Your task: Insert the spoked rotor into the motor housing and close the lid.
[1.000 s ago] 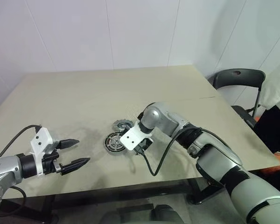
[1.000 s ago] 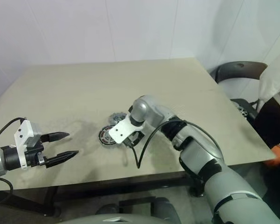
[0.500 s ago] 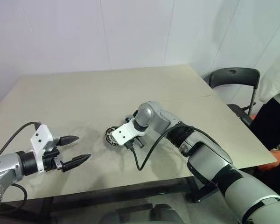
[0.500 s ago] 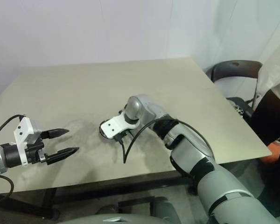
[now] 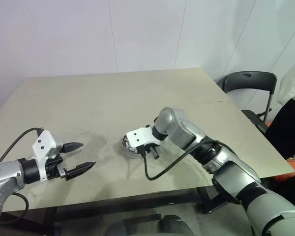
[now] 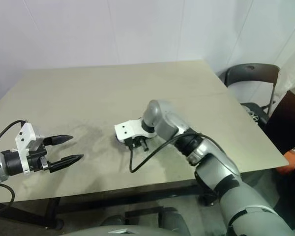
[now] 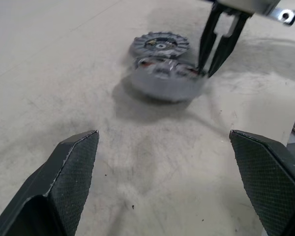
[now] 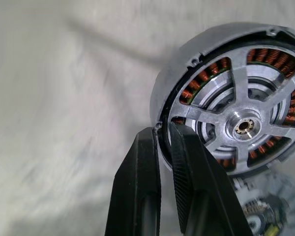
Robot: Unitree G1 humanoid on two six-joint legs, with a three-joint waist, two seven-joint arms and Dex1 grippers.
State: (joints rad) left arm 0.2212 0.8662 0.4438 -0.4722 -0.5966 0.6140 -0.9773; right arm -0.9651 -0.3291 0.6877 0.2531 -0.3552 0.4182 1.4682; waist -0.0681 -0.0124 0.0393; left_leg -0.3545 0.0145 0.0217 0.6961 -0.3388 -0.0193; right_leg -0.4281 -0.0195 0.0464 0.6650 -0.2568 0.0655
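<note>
The motor housing (image 8: 221, 73), a silver rim around copper coils, hangs tilted just above the table (image 5: 88, 93), one edge raised. Silver spokes and a hub (image 8: 243, 127), the spoked rotor, sit inside it over the coils. My right gripper (image 8: 160, 130) points steeply down and is shut on the housing's rim, which is pinched between its two fingers. The lid (image 7: 160, 45), a grey notched disc, lies flat just beyond the housing (image 7: 164, 81). My left gripper (image 5: 87, 155) hovers open and empty over the table's left front part, well apart from the parts.
A black chair (image 5: 248, 81) stands past the table's right edge, and a person's dark clothing (image 5: 290, 132) shows at the far right. A black cable (image 5: 157, 174) loops from my right wrist over the table near its front edge.
My right gripper has gone from open to shut on the housing's rim. Its wrist has rolled and risen a little, tipping the housing up. The left gripper has stayed put.
</note>
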